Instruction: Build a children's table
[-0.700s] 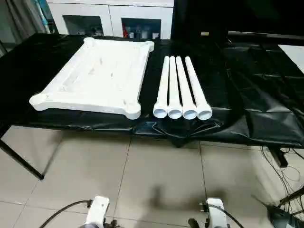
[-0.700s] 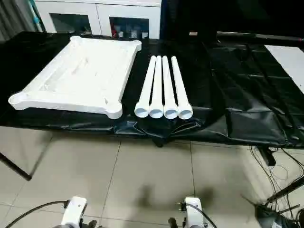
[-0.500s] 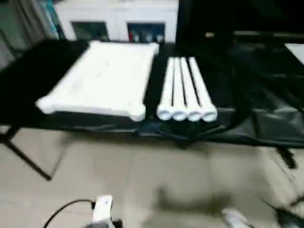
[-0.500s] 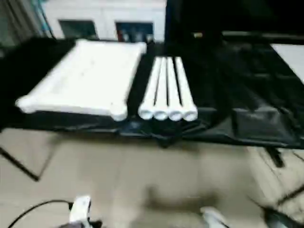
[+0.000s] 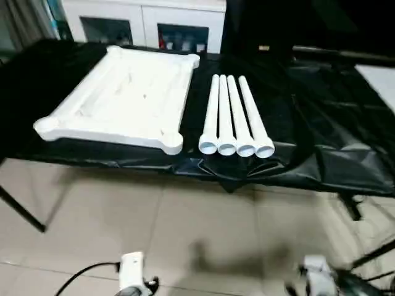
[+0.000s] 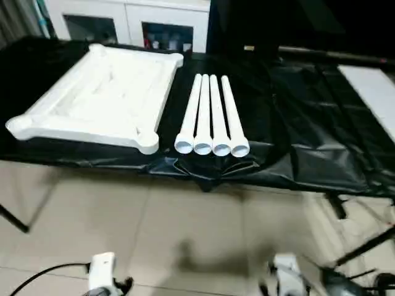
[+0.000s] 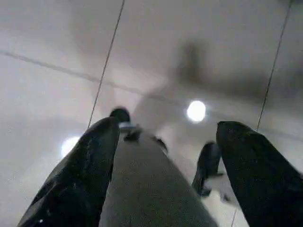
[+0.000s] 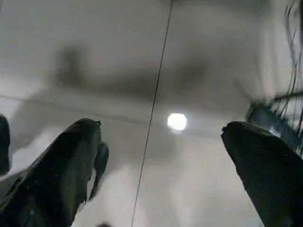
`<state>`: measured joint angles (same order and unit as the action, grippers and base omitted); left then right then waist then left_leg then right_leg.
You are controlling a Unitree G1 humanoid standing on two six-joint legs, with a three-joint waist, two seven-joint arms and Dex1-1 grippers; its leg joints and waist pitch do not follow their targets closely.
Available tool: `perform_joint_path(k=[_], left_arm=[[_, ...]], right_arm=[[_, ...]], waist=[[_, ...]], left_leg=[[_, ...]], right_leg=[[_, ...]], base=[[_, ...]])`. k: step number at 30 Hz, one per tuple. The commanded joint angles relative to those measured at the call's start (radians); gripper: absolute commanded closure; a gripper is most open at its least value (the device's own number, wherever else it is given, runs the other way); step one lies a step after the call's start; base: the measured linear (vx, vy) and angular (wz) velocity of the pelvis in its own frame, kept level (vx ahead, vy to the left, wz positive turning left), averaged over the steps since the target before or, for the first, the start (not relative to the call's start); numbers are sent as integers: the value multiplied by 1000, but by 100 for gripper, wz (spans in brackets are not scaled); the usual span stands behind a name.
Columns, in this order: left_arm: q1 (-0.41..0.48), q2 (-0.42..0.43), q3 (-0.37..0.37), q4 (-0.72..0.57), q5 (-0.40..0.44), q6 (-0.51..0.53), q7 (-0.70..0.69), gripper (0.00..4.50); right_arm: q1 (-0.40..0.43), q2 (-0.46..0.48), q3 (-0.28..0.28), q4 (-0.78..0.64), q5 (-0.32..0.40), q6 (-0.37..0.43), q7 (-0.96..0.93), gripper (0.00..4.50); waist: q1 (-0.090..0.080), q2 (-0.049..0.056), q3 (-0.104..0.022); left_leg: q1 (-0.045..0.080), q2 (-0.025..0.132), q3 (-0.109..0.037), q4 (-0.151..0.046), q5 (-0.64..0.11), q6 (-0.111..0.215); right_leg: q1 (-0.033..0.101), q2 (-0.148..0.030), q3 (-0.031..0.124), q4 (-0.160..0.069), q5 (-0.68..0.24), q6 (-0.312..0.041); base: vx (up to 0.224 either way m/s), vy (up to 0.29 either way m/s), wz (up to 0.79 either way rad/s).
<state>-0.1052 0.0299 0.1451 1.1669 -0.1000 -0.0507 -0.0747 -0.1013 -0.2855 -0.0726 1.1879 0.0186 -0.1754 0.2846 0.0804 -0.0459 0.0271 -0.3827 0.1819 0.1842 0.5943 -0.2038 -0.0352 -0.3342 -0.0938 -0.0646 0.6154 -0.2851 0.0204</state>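
Note:
The children's table lies in parts on the black-sheeted work table (image 5: 321, 129). The white tabletop (image 5: 123, 92) rests underside up on the left, with round sockets at its corners. Several white tube legs (image 5: 234, 114) lie side by side just right of it, their open ends toward me. Both arms hang low over the tiled floor, well short of the work table. My left gripper (image 7: 169, 124) is open above the tiles, with a blurred grey shape showing beyond the gap. My right gripper (image 8: 161, 124) is open wide, with bare floor between its fingers.
A white cabinet with glass doors (image 5: 142, 24) stands behind the work table. Cables and a stand (image 5: 370, 246) lie on the floor at the right. A black table leg (image 5: 21, 213) slants down at the left. Tiled floor (image 5: 203, 216) lies between me and the table.
My right arm's wrist has swung outward to the right along the picture's bottom edge. The head view shook briefly and settled; the tabletop and legs stay put.

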Motion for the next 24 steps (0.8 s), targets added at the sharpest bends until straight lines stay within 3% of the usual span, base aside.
perform_joint_path(k=[1, 2, 3, 5, 6, 7, 8, 10, 11, 12, 13, 15, 16, 17, 18, 19, 20, 22, 23, 24], left_arm=[[65, 10, -18, -41, 10, -62, -49, 81], [108, 58, -16, -124, -1, -109, -131, 81], [108, 59, -16, -126, -2, -110, -132, 81], [147, 81, -11, -200, -15, -130, -185, 81], [204, 91, -16, -303, -23, -146, -225, 81], [211, 92, -16, -316, -23, -147, -229, 81], [267, 96, -19, -419, -34, -157, -255, 81], [337, 97, -24, -545, -50, -163, -269, 81], [395, 100, -32, -672, -66, -156, -274, 81], [435, 103, -40, -756, -79, -156, -278, 81], [476, 104, -44, -850, -102, -151, -283, 81], [547, 115, -55, -1014, -123, -163, -283, 81], [580, 117, -60, -1114, -142, -173, -279, 81], [599, 119, -63, -1175, -153, -180, -277, 81], [622, 124, -67, -1257, -159, -167, -273, 81], [639, 128, -70, -1323, -165, -149, -270, 81], [655, 130, -70, -1405, -165, -118, -263, 81], [652, 157, -86, -1603, -193, -18, -245, 81], [588, 170, -86, -1740, -225, 55, -211, 81], [560, 171, -82, -1751, -225, 75, -199, 81]], right_arm=[[27, -17, -23, -63, 39, -49, 76, 0], [64, -26, -26, -128, 58, -79, 132, 0], [65, -26, -26, -130, 58, -80, 132, 0], [106, -31, -24, -194, 71, -108, 165, 0], [176, -38, -23, -315, 105, -127, 205, 0], [185, -39, -22, -331, 111, -129, 211, 0], [247, -44, -20, -449, 143, -128, 234, 0], [313, -49, -20, -580, 166, -131, 238, 0], [365, -54, -31, -707, 200, -117, 236, 0], [399, -54, -45, -789, 222, -108, 244, 0], [356, -10, -13, -866, 205, -53, 200, 0], [260, 75, 61, -1034, 157, 87, 99, 0], [245, 80, 80, -1161, 173, 146, 73, 0], [249, 73, 85, -1242, 191, 176, 66, 0], [260, 59, 85, -1326, 227, 191, 68, 0], [267, 46, 85, -1386, 254, 200, 73, 0], [275, 29, 76, -1449, 285, 228, 69, 0], [243, -4, 43, -1546, 347, 277, 41, 0], [181, -8, 5, -1579, 372, 339, -25, 0], [161, -7, -1, -1575, 373, 351, -37, 0]], waist=[[8, -15, -24], [11, -16, -25], [12, -14, -24], [11, -12, -23], [10, -16, -17], [17, -16, -14], [20, 1, -11], [20, -7, -4], [23, 5, -2], [24, -1, 1], [24, 9, 6], [1, 10, 6], [-9, 10, 11], [-23, 15, 5], [-21, 14, 7], [-7, 17, 10], [0, 12, 10], [10, 14, 5], [12, 18, -4], [13, 22, -4]], left_leg=[[13, 82, -28, -75, -130, 159], [17, 85, -28, -76, -136, 160], [15, 86, -31, -80, -134, 158], [23, 85, -29, -81, -144, 141], [23, 87, -27, -85, -171, 126], [24, 91, -30, -91, -220, 113], [26, 87, -31, -94, -254, 102], [19, 92, -32, -99, -280, 93], [20, 90, -32, -102, -306, 79], [20, 92, -32, -105, -323, 75], [20, 88, -32, -108, -351, 59], [4, 82, -40, -120, -349, 23], [-8, 78, -43, -130, -353, 7], [-5, 71, -48, -128, -355, -27], [3, 72, -47, -124, -367, -32], [35, 80, -37, -114, -409, -40], [45, 77, -28, -109, -431, -45], [42, 76, -23, -111, -384, -43], [34, 74, -25, -110, -296, -53], [34, 70, -27, -111, -281, -59]], right_leg=[[14, -85, 44, -69, 114, -205], [13, -82, 43, -69, 127, -202], [13, -81, 43, -68, 134, -200], [10, -74, 44, -66, 152, -206], [10, -74, 46, -71, 144, -208], [11, -77, 46, -76, 117, -201], [9, -76, 47, -77, 83, -201], [13, -75, 49, -83, 52, -184], [13, -74, 51, -87, 1, -177], [11, -76, 53, -94, -28, -171], [6, -75, 56, -98, -89, -161], [17, -70, 50, -96, -176, -146], [20, -67, 42, -97, -221, -131], [18, -63, 37, -104, -299, -84], [10, -63, 42, -109, -313, -73], [-16, -63, 59, -118, -313, -74], [-24, -58, 69, -117, -312, -72], [-17, -49, 71, -108, -237, -65], [-8, -37, 64, -85, -67, -60], [-11, -32, 62, -80, -28, -58]], base=[[0, 0, 0], [0, 0, 0], [0, 0, 0], [0, 0, 0], [0, 0, 0], [0, 0, 0], [0, 0, 0], [0, 0, 0], [0, 0, 0], [0, 0, 0], [0, 0, 0], [-28, -6, -11], [-73, -15, -40], [-73, -15, -40], [-59, -19, -24], [0, 0, 0], [0, 0, 0], [11, -12, 10], [0, 0, 0], [0, 0, 0]])
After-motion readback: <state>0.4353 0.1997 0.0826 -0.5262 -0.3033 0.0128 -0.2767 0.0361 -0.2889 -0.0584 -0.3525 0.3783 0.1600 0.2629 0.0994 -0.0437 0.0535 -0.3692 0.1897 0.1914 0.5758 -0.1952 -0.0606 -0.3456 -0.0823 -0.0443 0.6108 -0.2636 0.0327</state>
